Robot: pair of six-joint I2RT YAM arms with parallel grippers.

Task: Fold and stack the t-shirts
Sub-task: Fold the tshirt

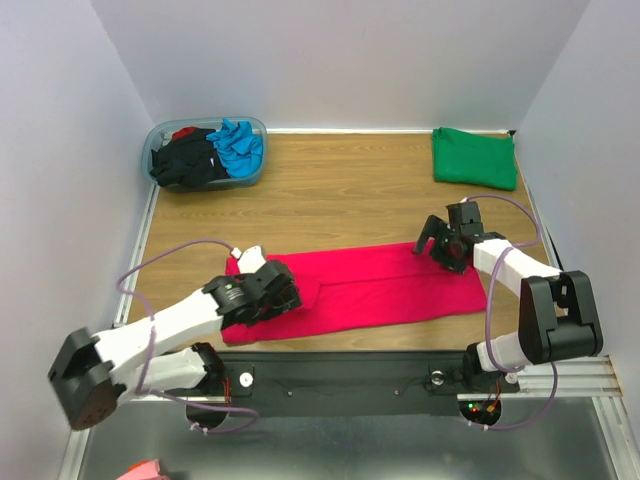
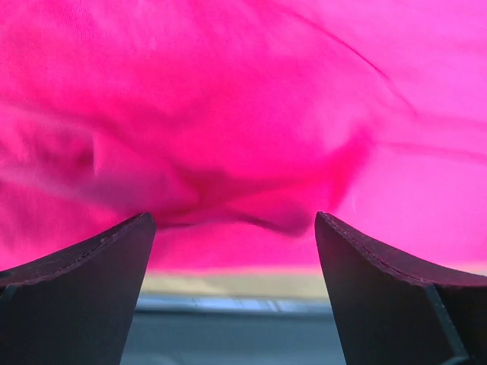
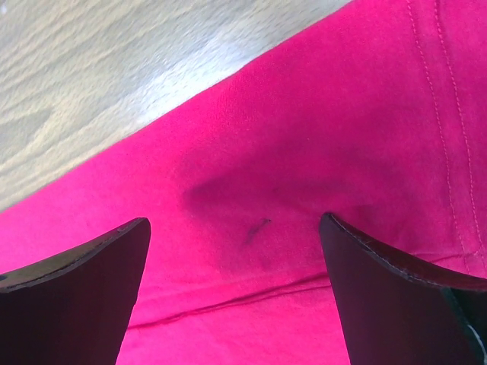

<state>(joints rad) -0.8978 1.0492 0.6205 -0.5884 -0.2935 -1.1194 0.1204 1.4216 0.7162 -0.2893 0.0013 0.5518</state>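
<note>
The magenta-red t-shirt (image 1: 380, 290) lies folded into a long strip across the near part of the table. My left gripper (image 1: 283, 298) is open low over its left end, and red cloth (image 2: 243, 114) fills the left wrist view. My right gripper (image 1: 437, 245) is open just above the shirt's far right corner (image 3: 304, 152). A folded green t-shirt (image 1: 473, 157) lies at the far right. The black t-shirt (image 1: 185, 160) and turquoise-blue t-shirt (image 1: 238, 145) are bunched in the tub.
The translucent bluish tub (image 1: 160, 135) stands at the far left corner. White walls close in the table on three sides. A black rail (image 1: 340, 375) runs along the near edge. Bare wood (image 3: 91, 68) lies beyond the red shirt.
</note>
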